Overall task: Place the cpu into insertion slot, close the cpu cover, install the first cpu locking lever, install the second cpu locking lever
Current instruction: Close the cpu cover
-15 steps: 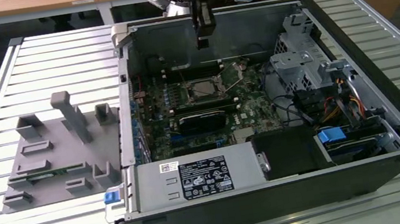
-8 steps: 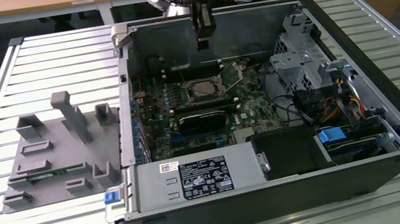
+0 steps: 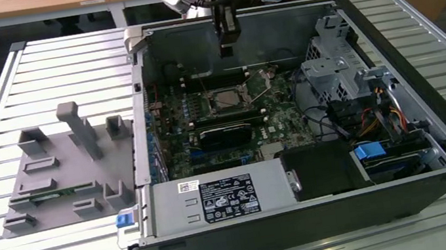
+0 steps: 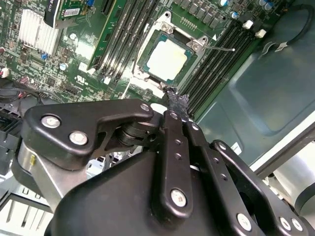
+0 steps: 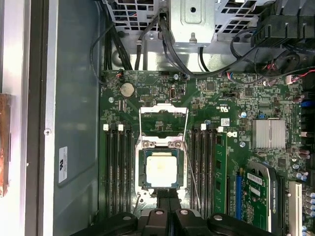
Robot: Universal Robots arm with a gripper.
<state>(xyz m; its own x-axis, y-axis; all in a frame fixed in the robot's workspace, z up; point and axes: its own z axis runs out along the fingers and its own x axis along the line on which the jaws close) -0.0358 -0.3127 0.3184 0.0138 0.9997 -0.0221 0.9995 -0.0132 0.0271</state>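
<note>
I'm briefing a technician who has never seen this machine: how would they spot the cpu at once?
Look inside the open black computer case at the green motherboard. Between its two banks of long black memory slots sits the insertion slot, with the cpu lying in it. It is the only pale, silvery flat square there.

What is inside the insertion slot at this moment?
The cpu lies in the insertion slot, silvery face up, uncovered: the cpu cover stands open. Whatever lies beneath the chip is hidden.
</note>
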